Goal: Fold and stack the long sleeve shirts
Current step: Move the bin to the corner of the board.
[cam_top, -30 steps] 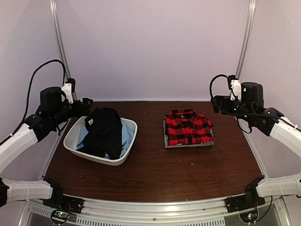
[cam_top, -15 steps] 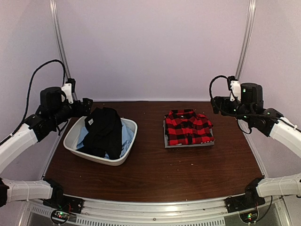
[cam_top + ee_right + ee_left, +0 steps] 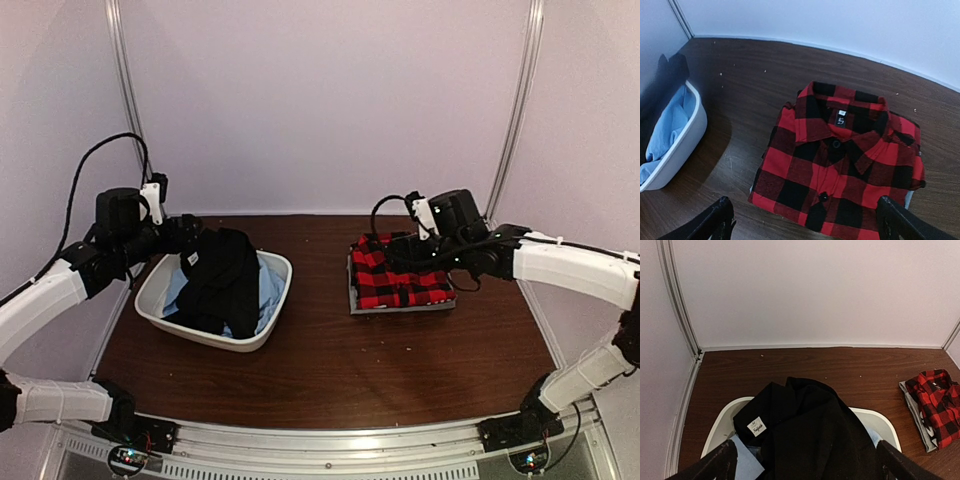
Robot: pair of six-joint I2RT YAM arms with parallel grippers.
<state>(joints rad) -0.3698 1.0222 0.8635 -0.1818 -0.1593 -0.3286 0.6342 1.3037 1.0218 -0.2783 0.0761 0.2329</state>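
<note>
The black collared shirt (image 3: pixel 222 280) lies heaped in a white basin (image 3: pixel 262 340) at the left, on top of the light blue shirt (image 3: pixel 270 290). In the left wrist view the black shirt (image 3: pixel 815 435) shows its white neck label (image 3: pixel 756 426), and the blue shirt (image 3: pixel 742 465) peeks out beneath. My left gripper (image 3: pixel 185 232) hovers open and empty at the basin's far-left rim (image 3: pixel 805 470). The red-and-black plaid shirt (image 3: pixel 400 272) lies folded at centre right. My right gripper (image 3: pixel 402 250) hangs open and empty just above it (image 3: pixel 807 225), collar and buttons facing up (image 3: pixel 840 160).
The plaid shirt rests on a grey folded layer (image 3: pixel 400 308) that sticks out at its edges (image 3: pixel 917 415). The basin's rim (image 3: pixel 685 145) shows at the left of the right wrist view. The brown table (image 3: pixel 330 370) is walled at the back and sides.
My right arm has swung in from the right rear and now hangs over the plaid shirt. My left arm has shifted slightly towards the basin. The shirts have not moved.
</note>
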